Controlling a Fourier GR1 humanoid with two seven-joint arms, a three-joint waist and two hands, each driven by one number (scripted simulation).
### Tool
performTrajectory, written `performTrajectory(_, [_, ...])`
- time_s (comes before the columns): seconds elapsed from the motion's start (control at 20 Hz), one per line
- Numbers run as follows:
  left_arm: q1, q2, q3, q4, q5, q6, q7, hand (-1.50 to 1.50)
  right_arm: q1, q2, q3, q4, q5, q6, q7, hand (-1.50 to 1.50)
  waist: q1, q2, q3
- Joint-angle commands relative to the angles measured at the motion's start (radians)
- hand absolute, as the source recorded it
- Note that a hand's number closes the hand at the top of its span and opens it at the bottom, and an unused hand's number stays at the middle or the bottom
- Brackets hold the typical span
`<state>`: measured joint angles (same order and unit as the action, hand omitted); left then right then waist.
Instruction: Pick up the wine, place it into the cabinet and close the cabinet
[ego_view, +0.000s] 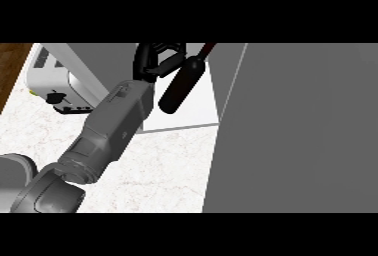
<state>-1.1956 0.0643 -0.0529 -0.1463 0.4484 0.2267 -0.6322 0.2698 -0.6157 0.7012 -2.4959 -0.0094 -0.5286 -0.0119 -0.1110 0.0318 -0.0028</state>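
One left hand (156, 58) is next to tilted wine (179, 87) beside cabinet door (295, 130) edge.

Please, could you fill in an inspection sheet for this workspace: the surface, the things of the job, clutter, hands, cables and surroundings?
Surface: pale marbled counter, showing at the lower left and centre.
Job's things: dark wine bottle, tilted, its red neck pointing up and to the right; grey cabinet fills the right side, and whether it is open cannot be told.
Clutter: white toaster at the left edge.
Hands: left hand at the top, fingers curled beside the bottle's upper part; right hand not in view.
Cables: nothing seen.
Surroundings: brown wooden floor in the upper left corner.
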Motion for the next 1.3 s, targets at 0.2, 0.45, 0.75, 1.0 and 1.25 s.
performTrajectory(0.2, [-0.033,-0.053,0.015,-0.015,0.008,-0.094,0.016,-1.5,0.079,-0.055,-0.001,-0.216,-0.03,-0.006,0.096,-1.5,0.038,-0.02,0.001])
performTrajectory(0.45, [0.007,-0.045,0.019,-0.025,0.009,-0.155,0.023,-1.5,0.099,-0.054,-0.024,-0.24,-0.026,-0.038,0.125,-1.5,0.063,-0.028,0.001])
performTrajectory(0.75, [-0.003,-0.064,0.001,-0.083,0.023,-0.11,0.038,-1.5,0.123,-0.059,-0.002,-0.201,-0.005,-0.028,0.071,-1.5,0.072,-0.033,0.003])
performTrajectory(1.0, [0.139,-0.064,-0.078,-0.195,0.085,-0.199,0.029,-1.5,0.11,-0.036,0.02,-0.198,0.022,-0.067,0.095,-1.5,0.08,-0.047,0.001])
performTrajectory(1.25, [0.204,-0.064,-0.126,-0.32,0.132,-0.206,0.1,-1.5,0.119,-0.074,-0.037,-0.221,-0.006,-0.067,0.116,-1.5,0.096,-0.048,0.001])
